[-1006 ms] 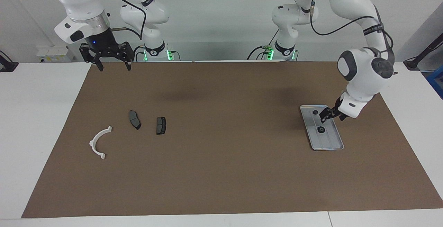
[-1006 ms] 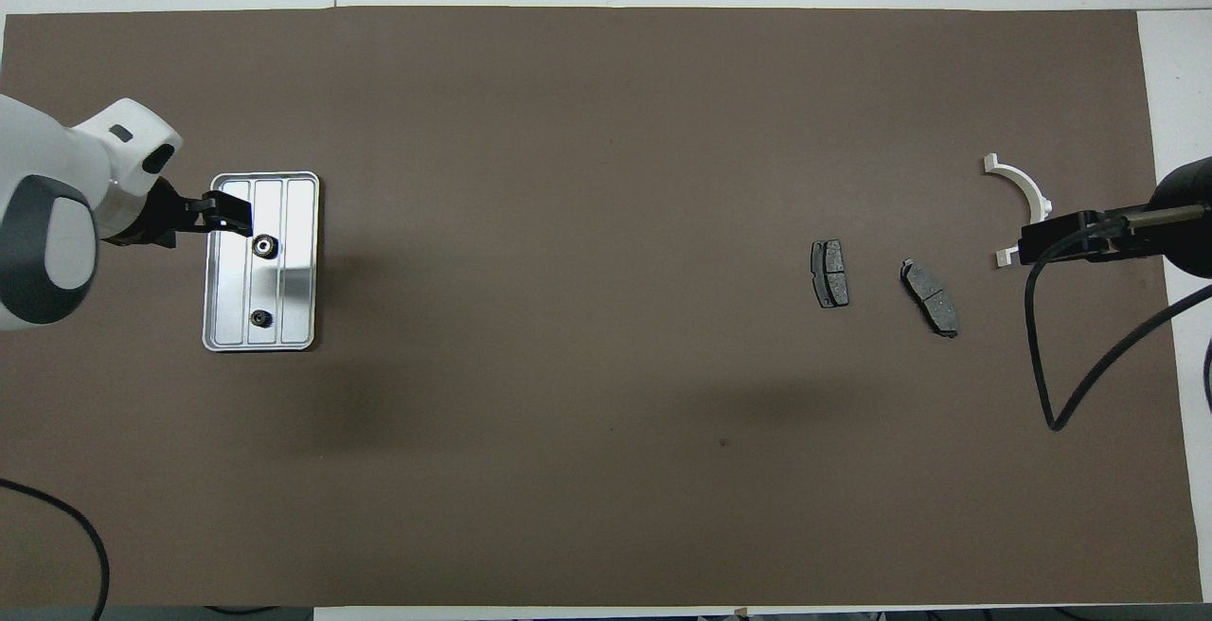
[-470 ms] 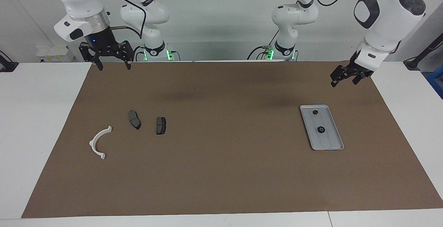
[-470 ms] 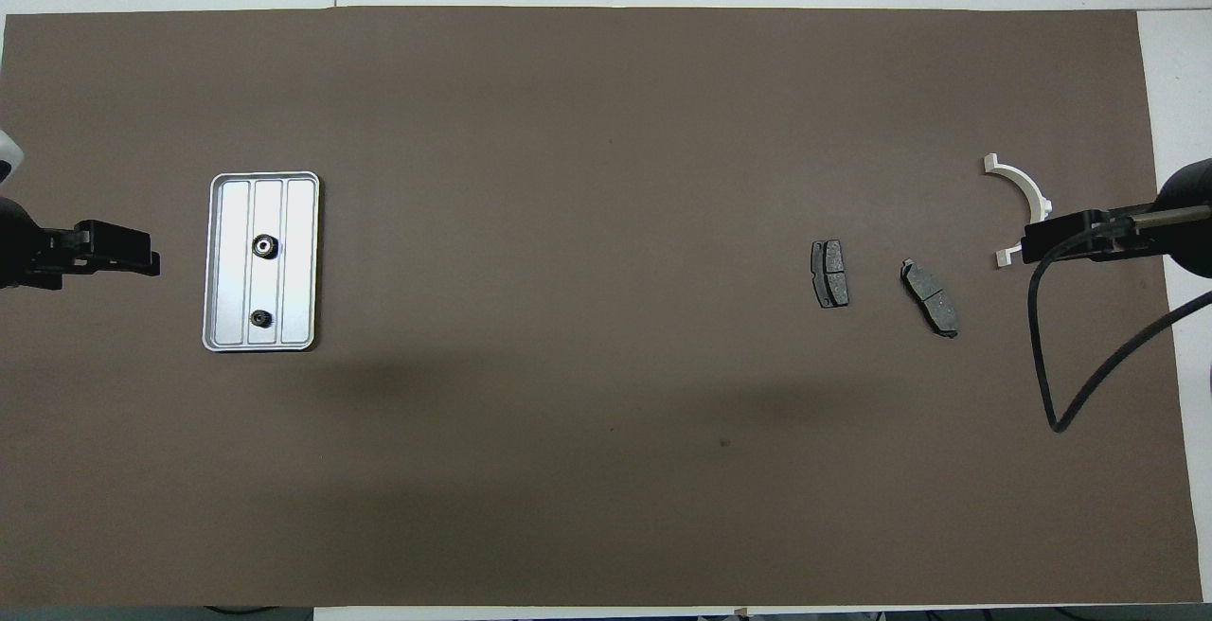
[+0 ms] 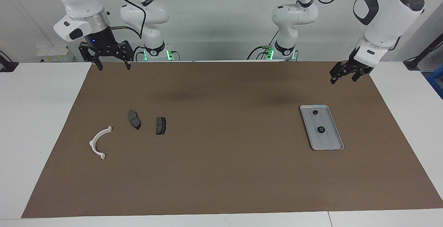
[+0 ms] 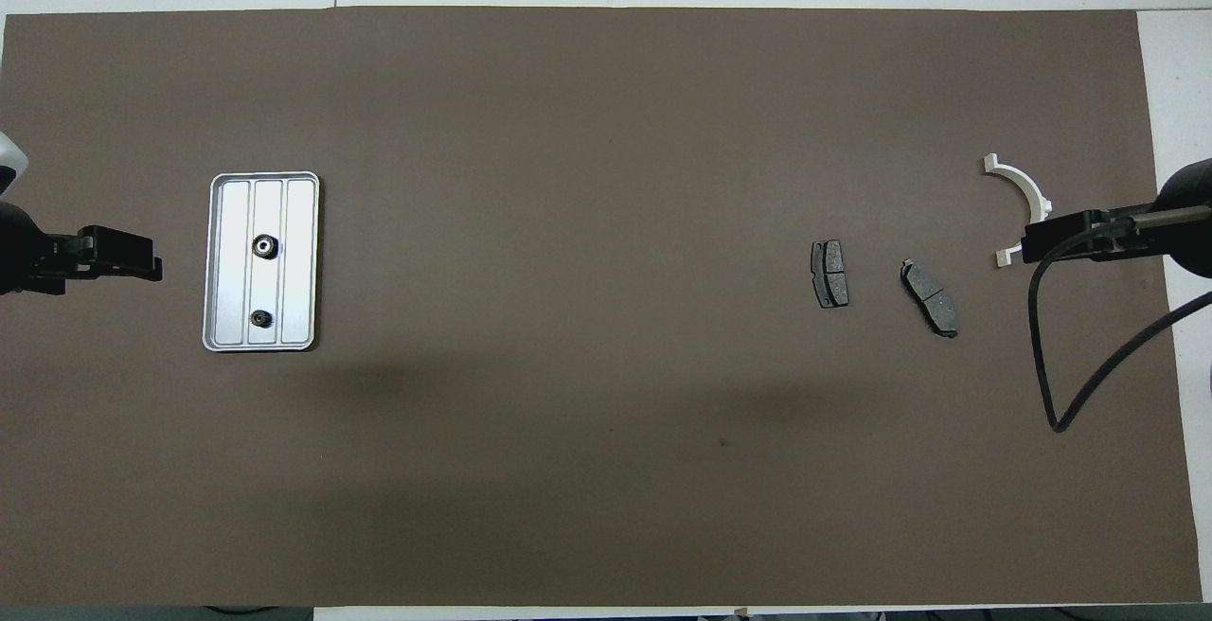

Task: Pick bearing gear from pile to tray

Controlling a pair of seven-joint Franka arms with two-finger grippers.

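Note:
The silver tray [image 5: 329, 142] lies on the brown mat toward the left arm's end, also in the overhead view [image 6: 299, 214]. Two small black bearing gears [image 5: 320, 129] [image 5: 315, 112] lie in it [image 6: 264, 245] [image 6: 258, 319]. The pile is toward the right arm's end: a white arc [image 5: 98, 142] [image 6: 1019, 182] and two dark pads [image 5: 134, 119] [image 5: 161, 125]. No black round piece shows among them. My left gripper [image 5: 342, 80] [image 6: 133, 259] is open and empty, raised over the mat beside the tray. My right gripper [image 5: 115, 68] [image 6: 1032, 244] is open and empty, raised and waiting.
The brown mat [image 5: 221, 171] covers most of the white table. A black cable [image 6: 1070, 394] hangs from the right arm over the mat. In the overhead view the right gripper overlaps one end of the white arc.
My left gripper has risen from just over the tray and pulled away to the mat beside it, empty. Both gears stay in the tray. The right arm has not moved.

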